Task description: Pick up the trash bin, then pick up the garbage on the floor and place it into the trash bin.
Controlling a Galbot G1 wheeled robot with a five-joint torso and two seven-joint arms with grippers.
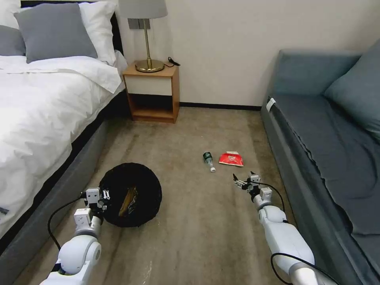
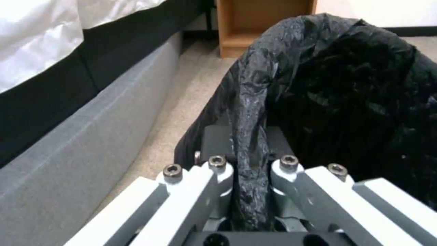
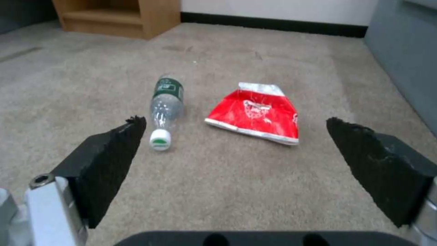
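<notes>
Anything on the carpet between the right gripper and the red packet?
No. In the right wrist view only bare carpet lies between the open right gripper and the red snack packet. The bottle lies beside the packet, off that line.

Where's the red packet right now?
In the head view the red packet lies on the carpet right of the bottle, just ahead of the open right gripper, near the sofa.

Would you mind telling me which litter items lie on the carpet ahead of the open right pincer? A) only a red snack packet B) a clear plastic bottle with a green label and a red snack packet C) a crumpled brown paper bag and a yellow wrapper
B: the right pincer, jaws apart, faces the clear plastic bottle with a green label and the red snack packet, lying side by side.
</notes>
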